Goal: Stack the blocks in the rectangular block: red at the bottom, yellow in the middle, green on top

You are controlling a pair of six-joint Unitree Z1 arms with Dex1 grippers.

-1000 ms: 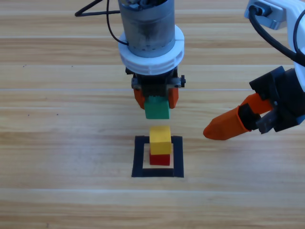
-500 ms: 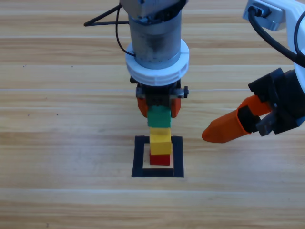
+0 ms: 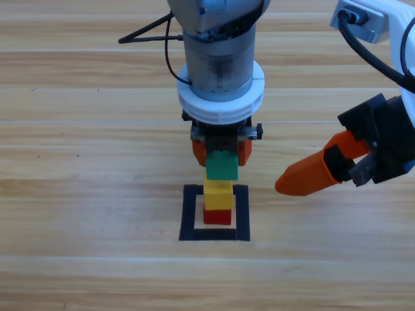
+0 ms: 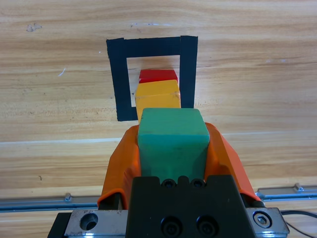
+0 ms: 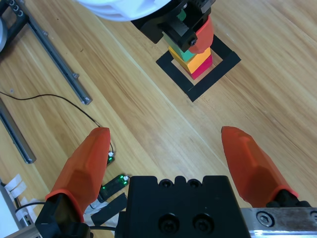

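Wooden table [image 3: 78,162], one black tape square [image 3: 188,214]. Three cubes: red [image 3: 218,216] at bottom inside square, yellow [image 3: 218,194] on red, green [image 3: 222,166] just on or above yellow, contact unclear. Two grippers: left gripper [image 3: 221,150] above square, jaws clamped on green; right gripper [image 5: 171,151] well off to right, jaws wide apart, holding nothing.

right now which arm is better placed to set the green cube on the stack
Left. Its claw is shut on the green cube, right over the yellow cube and red cube in the tape square. The right claw waits off to the side, open and empty.
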